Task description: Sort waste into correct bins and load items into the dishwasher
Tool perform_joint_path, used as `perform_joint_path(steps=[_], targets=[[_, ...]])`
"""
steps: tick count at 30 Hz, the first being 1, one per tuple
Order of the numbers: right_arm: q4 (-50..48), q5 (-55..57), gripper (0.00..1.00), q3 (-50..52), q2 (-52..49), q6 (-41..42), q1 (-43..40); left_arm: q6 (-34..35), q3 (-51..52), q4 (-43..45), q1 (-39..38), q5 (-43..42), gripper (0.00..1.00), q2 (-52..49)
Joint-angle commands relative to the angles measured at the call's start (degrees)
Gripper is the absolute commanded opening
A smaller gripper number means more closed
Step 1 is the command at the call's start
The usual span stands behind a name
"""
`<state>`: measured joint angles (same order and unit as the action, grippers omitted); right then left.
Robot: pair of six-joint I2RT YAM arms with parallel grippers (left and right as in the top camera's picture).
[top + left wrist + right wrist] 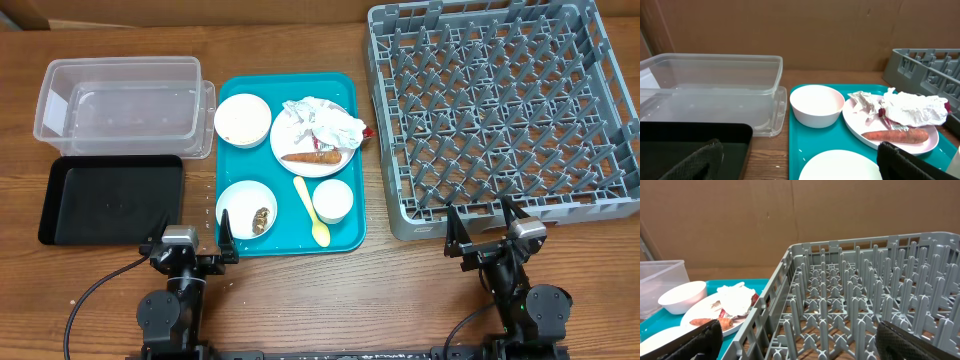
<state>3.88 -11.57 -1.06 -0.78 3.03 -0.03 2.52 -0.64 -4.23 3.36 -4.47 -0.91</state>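
On the teal tray (345,100) a pale plate (292,150) holds crumpled white paper (320,120), a red-and-white wrapper (322,147) and an orange carrot stick (312,157). An empty white bowl (242,119) sits beside it. A second bowl (246,209) holds a brown food lump (263,217). A yellow spoon (312,210) lies by a white cup (333,200). The clear tub (120,105), the black tray (110,198) and the grey rack (505,110) are all empty. My left gripper (192,246) is open near the front edge. My right gripper (493,232) is open by the rack's front.
White rice grains lie on the teal tray and on the wood (778,166) by the near bowl. A cardboard wall (815,30) stands behind the table. Bare wood (350,300) runs along the front between the two arms.
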Motion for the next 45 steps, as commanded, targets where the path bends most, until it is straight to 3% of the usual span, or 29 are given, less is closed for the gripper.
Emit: perform_joint_path(steps=[1, 10, 14, 18, 29, 37, 45], targets=[[-0.61, 0.26, 1.0, 0.61, 0.61, 0.17, -0.37, -1.22, 0.37, 0.22, 0.02, -0.04, 1.0, 0.66], [-2.43, 0.31, 1.0, 0.57, 0.61, 0.15, -0.37, 0.92, 0.37, 0.79, 0.02, -1.97, 1.0, 0.66], [-3.82, -1.22, 1.0, -0.52, 0.61, 0.17, -0.37, 0.92, 0.37, 5.22, 0.02, -4.28, 1.0, 0.66], [-3.23, -3.58, 1.0, -3.19, 0.61, 0.17, -0.37, 1.01, 0.13, 9.62, 0.02, -6.38, 1.0, 0.66], [3.02, -3.54, 1.0, -16.0, -2.14, -0.11, -0.42, 1.97, -6.03, 8.72, 0.02, -7.37, 1.0, -0.22], [8.39, -8.57, 1.0, -31.01, -12.7, -2.89, -0.42, 2.21, -16.92, 8.79, 0.0, -11.74, 1.0, -11.41], [25.07, -9.09, 1.0, -50.99, -30.29, -3.52, -0.42, 2.21, -38.64, 4.15, 0.0, -20.98, 1.0, -36.76]])
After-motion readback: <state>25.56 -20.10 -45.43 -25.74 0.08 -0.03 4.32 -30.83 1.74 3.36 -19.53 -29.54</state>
